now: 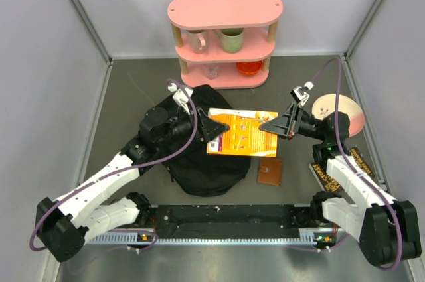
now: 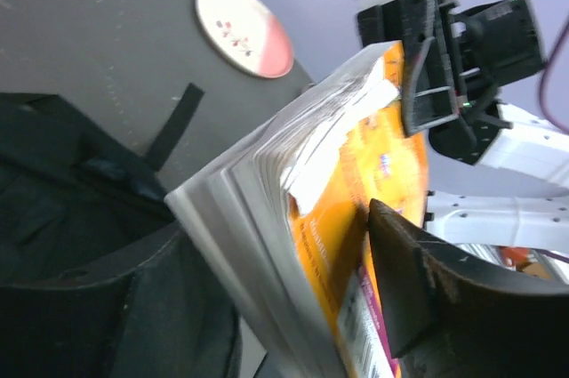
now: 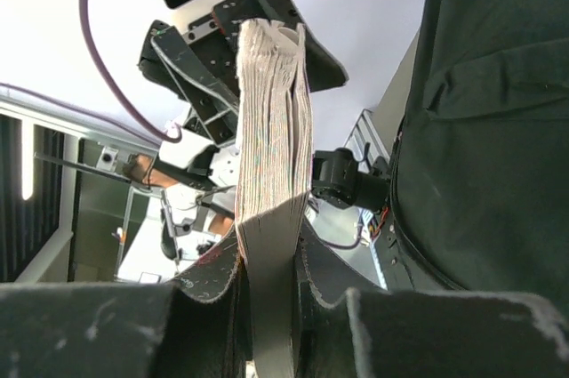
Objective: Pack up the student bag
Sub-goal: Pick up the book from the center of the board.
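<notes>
Firmly the right gripper (image 1: pixel 264 125) pinches one edge of the orange book (image 1: pixel 242 135), while the left gripper (image 1: pixel 222 127) straddles the opposite edge, jaws wide, beside the black bag (image 1: pixel 199 172).

Table (image 1: pixel 133 89): grey, matte, walled in by pale panels.
12 o'clock: pink oval shelf (image 1: pixel 224 10) with three tiers, standing at the far edge; it carries a pale mug (image 1: pixel 196 40), a green mug (image 1: pixel 232 40) and, lower down, an orange bowl (image 1: pixel 250 68).
9 o'clock: black student bag (image 1: pixel 206 176), slumped flat.
2 o'clock: pink-and-white plate (image 1: pixel 345 113).
Near centre, toward 4 o'clock: brown wallet (image 1: pixel 270 171), just beside the bag.
4 o'clock: dark printed packet (image 1: pixel 332 177), partly covered.
</notes>
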Robot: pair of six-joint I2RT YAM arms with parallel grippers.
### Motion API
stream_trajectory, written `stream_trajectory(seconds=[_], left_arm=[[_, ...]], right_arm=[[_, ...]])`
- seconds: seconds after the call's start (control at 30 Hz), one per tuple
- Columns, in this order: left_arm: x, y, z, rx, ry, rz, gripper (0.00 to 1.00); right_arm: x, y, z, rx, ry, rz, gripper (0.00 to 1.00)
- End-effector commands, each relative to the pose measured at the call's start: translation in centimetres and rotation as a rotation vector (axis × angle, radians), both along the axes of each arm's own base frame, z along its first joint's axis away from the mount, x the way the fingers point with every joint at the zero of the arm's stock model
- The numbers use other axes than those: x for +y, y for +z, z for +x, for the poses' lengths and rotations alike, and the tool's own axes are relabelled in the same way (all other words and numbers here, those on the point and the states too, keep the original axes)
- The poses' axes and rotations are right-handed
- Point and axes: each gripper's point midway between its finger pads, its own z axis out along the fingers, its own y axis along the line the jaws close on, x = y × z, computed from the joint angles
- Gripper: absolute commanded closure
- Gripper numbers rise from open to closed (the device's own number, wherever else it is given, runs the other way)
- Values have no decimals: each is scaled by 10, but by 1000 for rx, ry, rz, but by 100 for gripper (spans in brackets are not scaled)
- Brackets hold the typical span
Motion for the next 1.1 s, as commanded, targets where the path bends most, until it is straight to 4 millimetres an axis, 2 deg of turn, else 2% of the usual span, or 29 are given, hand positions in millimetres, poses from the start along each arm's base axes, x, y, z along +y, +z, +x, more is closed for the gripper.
stream_trajectory(seconds=[0.0, 0.03, 0.1, 0.13, 0.17, 0.23, 0.27, 0.3, 0.33, 0.37, 0.43, 0.47, 0.53, 0.63, 0.83, 0.9, 0.93, 1.07], left_arm=[[-5, 36, -16, -129, -109, -101, 35], [-6, 36, -18, -129, -120, -102, 51], [-7, 36, -18, -128, -126, -100, 73], [-7, 37, -18, -127, -125, -100, 92], [-6, 37, -17, -125, -120, -101, 100], [-5, 37, -17, -119, -118, -100, 100], [-4, 38, -17, -122, -111, -103, 100], [-3, 40, -18, -123, -108, -108, 100], [-1, 44, -18, -139, -105, -127, 100], [1, 46, -21, -151, -102, -142, 100], [5, 52, -22, -157, -97, -168, 100], [6, 53, -22, -156, -98, -171, 100], [6, 55, -24, -153, -112, -179, 100], [6, 57, -25, -152, -116, -191, 100], [0, 52, -22, -134, -137, -199, 100], [0, 54, -22, -140, -141, -211, 100], [-1, 53, -20, -132, -141, -209, 100], [-4, 47, -19, -115, -151, -202, 100]], right_arm=[[0, 12, -12, -86, 28, 19, 100], [1, 10, -11, -80, 29, 16, 100], [1, 6, -8, -64, 23, 15, 100], [1, 5, -8, -62, 21, 13, 100], [1, 4, -7, -61, 19, 12, 97], [1, 0, -5, -61, 6, 7, 86], [1, -5, -3, -36, -4, -1, 58], [0, -8, -3, -50, -13, -13, 37], [0, -12, -1, -46, -20, -24, 25], [0, -22, 1, 3, -30, -46, 16], [-1, -32, 2, -19, -52, -92, 9], [-2, -43, 3, 26, -64, -119, 5], [-3, -50, 3, -7, -73, -154, 1], [-2, -57, 0, 6, -52, -158, 1], [2, -41, -8, -34, 7, -94, 2], [5, -39, -8, -33, 17, -88, 4], [6, -36, -9, -49, 24, -81, 12], [14, -25, -17, -65, 84, -32, 28]])
